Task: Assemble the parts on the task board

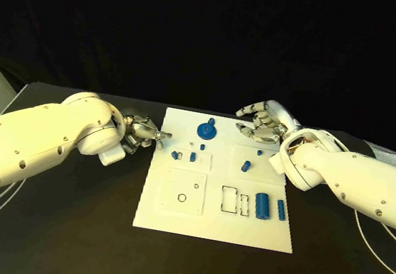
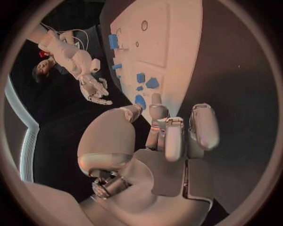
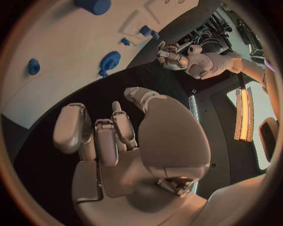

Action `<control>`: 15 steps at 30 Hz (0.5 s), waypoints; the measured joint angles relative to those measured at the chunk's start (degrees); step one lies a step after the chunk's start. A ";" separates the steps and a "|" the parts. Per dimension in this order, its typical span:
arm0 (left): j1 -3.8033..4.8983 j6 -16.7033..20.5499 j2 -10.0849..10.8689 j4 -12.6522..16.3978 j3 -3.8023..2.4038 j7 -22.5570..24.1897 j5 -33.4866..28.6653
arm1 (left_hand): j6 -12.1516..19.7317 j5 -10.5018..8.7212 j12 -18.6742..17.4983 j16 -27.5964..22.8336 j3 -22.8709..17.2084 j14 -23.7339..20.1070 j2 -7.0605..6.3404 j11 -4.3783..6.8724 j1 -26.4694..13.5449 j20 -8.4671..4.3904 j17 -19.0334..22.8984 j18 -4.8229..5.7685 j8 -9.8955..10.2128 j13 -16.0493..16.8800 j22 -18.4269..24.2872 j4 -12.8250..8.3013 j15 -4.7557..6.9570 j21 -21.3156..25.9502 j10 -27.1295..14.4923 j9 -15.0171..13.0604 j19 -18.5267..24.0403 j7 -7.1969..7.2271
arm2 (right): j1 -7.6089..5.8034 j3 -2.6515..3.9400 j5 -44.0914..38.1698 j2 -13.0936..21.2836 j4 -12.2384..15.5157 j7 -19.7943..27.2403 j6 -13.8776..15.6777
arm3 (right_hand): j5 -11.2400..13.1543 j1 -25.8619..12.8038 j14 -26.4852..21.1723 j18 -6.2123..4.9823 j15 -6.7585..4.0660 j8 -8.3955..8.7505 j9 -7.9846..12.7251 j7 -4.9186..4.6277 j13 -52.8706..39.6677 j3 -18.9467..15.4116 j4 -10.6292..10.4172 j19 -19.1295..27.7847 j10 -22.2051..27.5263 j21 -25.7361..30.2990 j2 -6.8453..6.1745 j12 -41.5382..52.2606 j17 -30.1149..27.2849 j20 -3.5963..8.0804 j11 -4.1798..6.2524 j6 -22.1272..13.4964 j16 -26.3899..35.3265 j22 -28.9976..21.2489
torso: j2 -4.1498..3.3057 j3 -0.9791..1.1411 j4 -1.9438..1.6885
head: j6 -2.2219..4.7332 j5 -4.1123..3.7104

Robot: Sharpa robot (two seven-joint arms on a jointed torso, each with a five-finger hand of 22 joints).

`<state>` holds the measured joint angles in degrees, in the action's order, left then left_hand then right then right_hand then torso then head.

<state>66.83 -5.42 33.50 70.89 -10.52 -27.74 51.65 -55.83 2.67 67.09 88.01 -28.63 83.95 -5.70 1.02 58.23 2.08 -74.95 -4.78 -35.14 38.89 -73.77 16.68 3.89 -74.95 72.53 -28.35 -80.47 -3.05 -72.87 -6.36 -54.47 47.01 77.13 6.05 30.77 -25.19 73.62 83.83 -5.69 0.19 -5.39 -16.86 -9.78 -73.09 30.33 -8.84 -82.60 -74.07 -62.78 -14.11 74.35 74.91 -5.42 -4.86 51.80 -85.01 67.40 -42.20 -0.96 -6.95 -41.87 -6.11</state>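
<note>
Head view: the task board (image 1: 214,219) is lying at centre frame, blue parts (image 1: 261,206) scattered on it. The left hand (image 1: 142,134) is hovering at its left edge, the right hand (image 1: 263,122) at its upper right, both spread and holding nothing.

Left wrist view: the nearest part (image 2: 140,100) is sitting beyond the fingertips (image 2: 156,98); I would be approaching low, aligned before closing.

Right wrist view: the round part (image 3: 110,61) is lying near the board's edge.

From the head view my left hand (image 1: 142,133) is in plain sight, so I can tell that its fingers (image 1: 160,134) do not touch the task board (image 1: 214,223). The small parts (image 1: 176,154) beside them are clear enough to make out in shape. In the right wrist view one blue part (image 3: 93,5) is cut off at the rim.
</note>
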 measured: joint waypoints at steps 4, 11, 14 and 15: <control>0.58 -0.52 -0.69 -0.32 0.96 -0.20 -0.52 | -0.19 0.00 0.49 0.25 0.00 0.11 0.00 0.20 -0.03 0.06 0.00 0.00 -0.34 1.13 -0.51 0.00 0.10 -0.51 0.60 -0.31 -0.35 0.19 | -0.25 0.00 0.36 -0.54 -0.56 0.64 0.72 | 0.00 -0.42 0.21 -2.21 -0.21 -0.22 -0.36 0.17 8.52 0.78 0.79 3.68 5.98 13.45 -0.14 -8.44 0.00 0.18 -0.14 0.22 5.36 -10.61 | -0.01 0.02 -0.03 | 0.03 0.05; 1.35 -1.89 -1.82 -1.16 1.83 -0.52 -1.11 | -0.47 0.00 1.03 0.51 0.00 0.07 0.07 0.38 -0.54 -0.12 0.00 -0.01 -0.62 2.18 -1.05 0.00 0.14 -0.84 0.88 -0.72 -0.53 0.47 | -0.93 0.01 2.38 -1.88 -1.81 2.31 2.35 | 0.00 -0.73 -10.79 -4.51 0.00 -1.47 -1.01 -0.46 30.28 2.61 1.97 10.23 16.19 37.32 -0.43 -29.59 -20.55 -0.28 -1.58 -0.44 31.29 -29.07 | -0.03 0.12 -0.04 | 0.25 0.29; 1.48 -2.66 -2.03 -1.47 1.99 -0.64 -1.24 | -0.90 0.00 1.44 0.78 0.00 0.11 0.07 0.71 -0.54 -0.43 0.00 0.00 -1.12 2.84 -1.19 0.00 0.52 -1.34 1.52 -1.08 -0.83 0.90 | -1.24 0.02 3.87 -2.50 -2.51 3.22 3.00 | 0.00 -1.16 -15.83 -4.51 0.83 -1.91 -1.09 -0.88 36.99 2.85 2.32 12.50 17.52 42.71 0.00 -36.34 -27.48 -1.11 -1.24 -1.15 41.87 -33.31 | -0.05 0.15 -0.02 | 0.30 0.33; 1.51 -2.91 -2.10 -1.55 2.02 -0.68 -1.26 | -0.90 0.00 1.45 0.78 0.00 0.11 0.07 0.71 -0.54 -0.42 0.00 -0.01 -1.12 2.98 -1.19 0.00 0.52 -1.34 1.52 -1.16 -0.83 0.90 | -1.31 0.02 4.38 -2.69 -2.75 3.52 3.20 | 0.00 -1.27 -16.94 -4.51 1.14 -2.14 -1.15 -1.02 39.13 2.82 2.53 13.43 17.95 44.41 0.11 -38.52 -28.66 -1.37 -1.31 -1.42 44.36 -34.69 | -0.07 0.17 0.00 | 0.31 0.34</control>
<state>68.35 -8.33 31.40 69.34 -8.50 -28.42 50.39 -56.74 2.67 68.54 88.79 -28.63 84.05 -5.64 1.73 57.70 1.65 -74.94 -4.78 -36.26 41.87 -74.96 16.68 4.41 -76.30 74.05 -29.51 -81.30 -2.15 -74.18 -6.33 -50.09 44.32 74.39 9.57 33.96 -25.19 72.35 66.89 -10.19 1.34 -7.54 -18.01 -10.80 -33.96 33.16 -6.31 -69.17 -56.13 -18.37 -14.00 35.83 46.25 -6.79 -6.17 50.39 -40.65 32.72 -42.28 -0.79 -6.95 -41.56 -5.78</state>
